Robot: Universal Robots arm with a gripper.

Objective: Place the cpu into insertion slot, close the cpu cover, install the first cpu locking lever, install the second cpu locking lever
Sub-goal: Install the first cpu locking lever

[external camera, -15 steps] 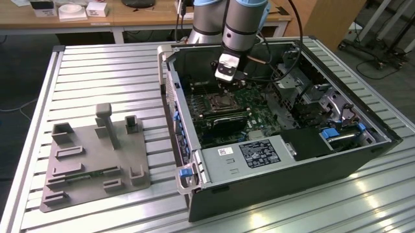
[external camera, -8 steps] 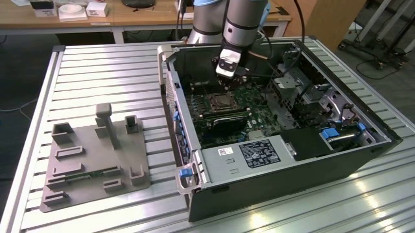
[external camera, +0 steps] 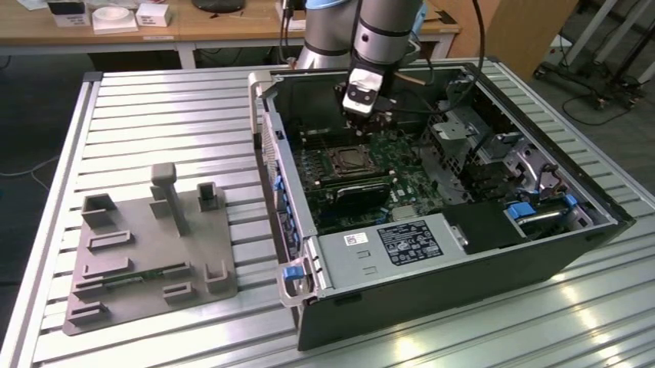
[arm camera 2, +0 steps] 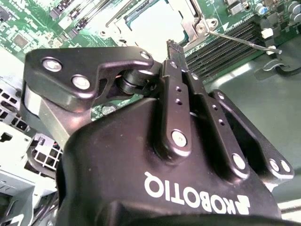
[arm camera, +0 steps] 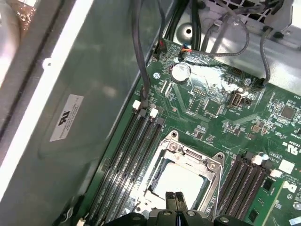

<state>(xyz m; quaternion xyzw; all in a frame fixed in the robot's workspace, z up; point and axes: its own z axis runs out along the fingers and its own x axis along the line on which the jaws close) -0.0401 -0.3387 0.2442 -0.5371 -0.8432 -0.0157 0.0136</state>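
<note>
The insertion slot (external camera: 353,161) sits in the middle of the green board inside the open black case. The pale cpu (arm camera: 181,178) lies in it, and the silvery cpu cover (arm camera: 190,155) lies flat around the chip. My gripper (external camera: 370,115) hangs just above the board, behind the socket in the exterior view. In both wrist views its fingertips (arm camera: 172,200) are pressed together over the socket's edge with nothing between them. In the second wrist view the gripper (arm camera 2: 171,45) points at the cpu (arm camera 2: 155,23), and a thin wire locking lever (arm camera 2: 240,40) sticks out from the socket corner over the memory slots.
Long black memory slots (arm camera: 131,155) flank the socket on both sides. Black cables (arm camera: 141,47) hang along the case wall. A metal drive cage (external camera: 481,138) and a labelled box (external camera: 394,245) crowd the case. A grey fixture plate (external camera: 153,245) lies on the slatted table at the exterior view's left.
</note>
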